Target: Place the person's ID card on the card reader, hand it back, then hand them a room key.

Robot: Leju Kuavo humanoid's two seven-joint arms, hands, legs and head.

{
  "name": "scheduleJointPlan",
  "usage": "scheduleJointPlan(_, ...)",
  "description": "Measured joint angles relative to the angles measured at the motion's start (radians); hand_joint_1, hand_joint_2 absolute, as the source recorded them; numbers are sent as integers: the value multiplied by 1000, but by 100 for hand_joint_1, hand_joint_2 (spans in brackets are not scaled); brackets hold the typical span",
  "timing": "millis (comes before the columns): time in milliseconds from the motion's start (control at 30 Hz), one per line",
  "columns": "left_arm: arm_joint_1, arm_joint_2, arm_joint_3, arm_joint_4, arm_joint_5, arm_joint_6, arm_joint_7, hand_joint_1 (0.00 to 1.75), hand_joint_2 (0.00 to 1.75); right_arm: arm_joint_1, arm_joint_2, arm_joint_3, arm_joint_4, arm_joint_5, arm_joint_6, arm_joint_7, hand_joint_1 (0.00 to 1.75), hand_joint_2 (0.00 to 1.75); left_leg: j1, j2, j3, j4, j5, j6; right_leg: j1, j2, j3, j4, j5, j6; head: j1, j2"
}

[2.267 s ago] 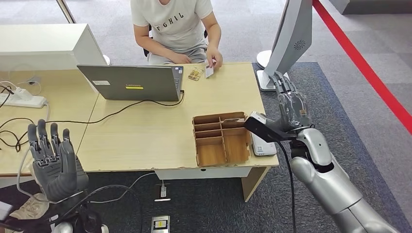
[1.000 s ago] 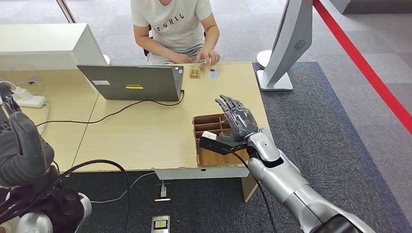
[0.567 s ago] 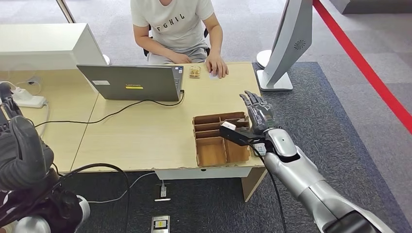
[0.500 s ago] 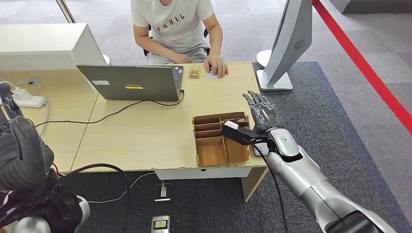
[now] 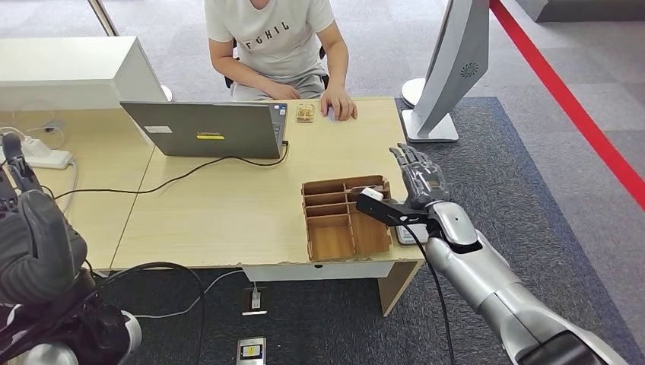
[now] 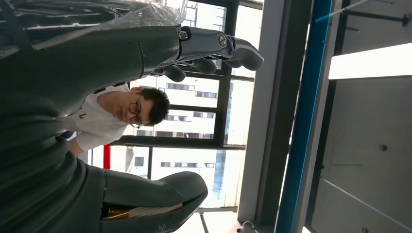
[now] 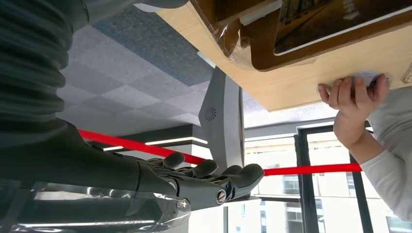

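Observation:
My right hand (image 5: pixel 418 181) hovers over the table's right edge with its fingers spread and nothing in it, just right of the wooden divider tray (image 5: pixel 335 228). The white card reader (image 5: pixel 411 233) lies beside the tray, mostly hidden under my wrist. At the far edge, the person's hand (image 5: pixel 340 106) rests flat on the table over the ID card, of which a white sliver (image 7: pixel 368 76) peeks out. My left hand (image 5: pixel 34 228) is raised at the lower left, fingers extended and holding nothing.
A closed-back grey laptop (image 5: pixel 205 129) with its cable stands at the back left. A small tan object (image 5: pixel 306 114) lies by the person's hand. A tilted white screen on a stand (image 5: pixel 449 61) is beyond the right table edge. A power strip (image 5: pixel 38 157) lies far left.
My right hand has swung right from over the tray to the table's right edge. The person has set the card down and laid a hand on it. My left hand rose early, then stayed.

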Motion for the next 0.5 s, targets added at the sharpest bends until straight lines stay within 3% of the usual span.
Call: scheduleJointPlan(500,10,6,-6,0,11,0,-26,0,175,5,-29,5,-156,-112,34,2,0,175,0,0,0,0,0,0,0,0,0,0,0,0,0,0)
